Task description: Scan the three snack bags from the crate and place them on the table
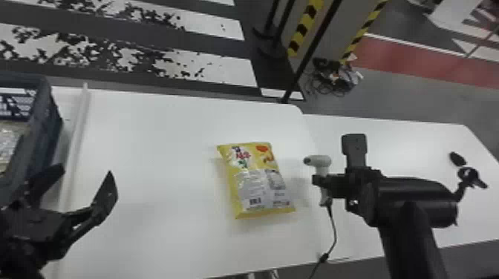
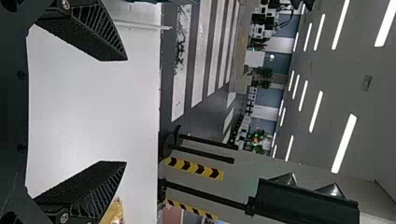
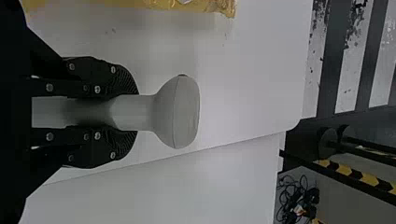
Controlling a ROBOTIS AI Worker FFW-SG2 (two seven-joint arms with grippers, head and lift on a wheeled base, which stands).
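In the head view my left gripper [image 1: 83, 189] stands open beside the dark crate [image 1: 52, 107], its fingers wide apart; the same left gripper [image 2: 114, 111] holds nothing in its own wrist view. A yellow snack bag [image 1: 260, 181] lies flat on the white table [image 1: 159, 148]. To the bag's right, my right gripper [image 1: 322, 181] is shut on the white handheld scanner [image 1: 320, 162]. From its wrist, the right gripper [image 3: 126, 112] clasps the handle of the scanner [image 3: 182, 112]. Clear packaging [image 1: 9, 141] shows inside the crate.
A white ledge [image 1: 76, 141] runs between crate and bag. A cable [image 1: 334, 230] hangs from the scanner over the table's front edge. A second table [image 1: 416, 148] adjoins on the right, with a small black object [image 1: 457, 158] and a stand on it.
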